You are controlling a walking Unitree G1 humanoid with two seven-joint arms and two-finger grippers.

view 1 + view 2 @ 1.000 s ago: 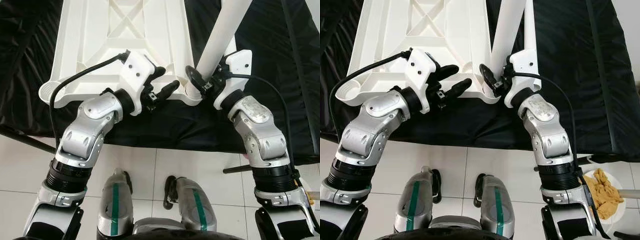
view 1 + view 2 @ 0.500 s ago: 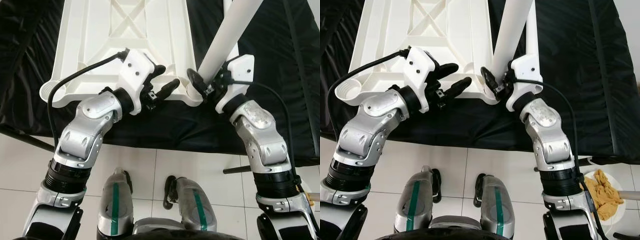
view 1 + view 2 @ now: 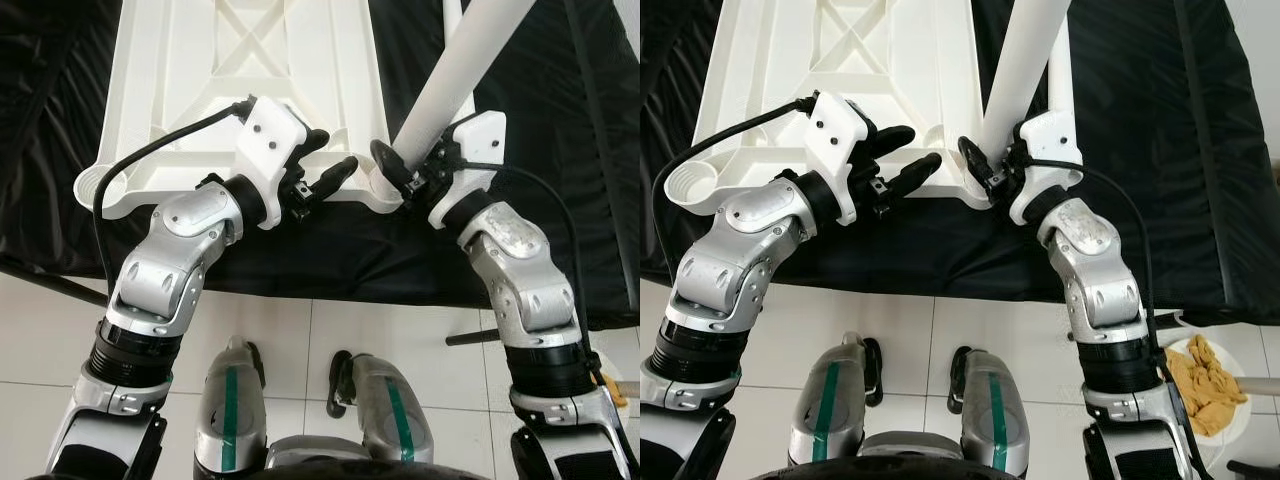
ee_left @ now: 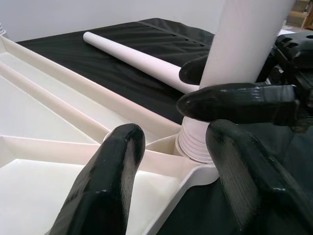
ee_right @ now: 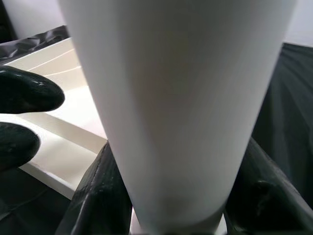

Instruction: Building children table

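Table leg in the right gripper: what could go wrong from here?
1. The table leg leans instead of standing square in the corner socket, so its threads may bind or cross.
2. The left gripper sits open beside the tabletop edge, not clamping it; the top might slide on the black cloth.
3. The right gripper holds low on a long leg, so it could pivot.

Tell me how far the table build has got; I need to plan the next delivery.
Early stage. Done: the white tabletop lies upside down on the black sheet. In hand: the right gripper is shut on a table leg, its threaded end at the near corner socket, while the left gripper, jaws open, hovers at the tabletop's edge. Left: another leg lies loose, and the left corner socket is empty.
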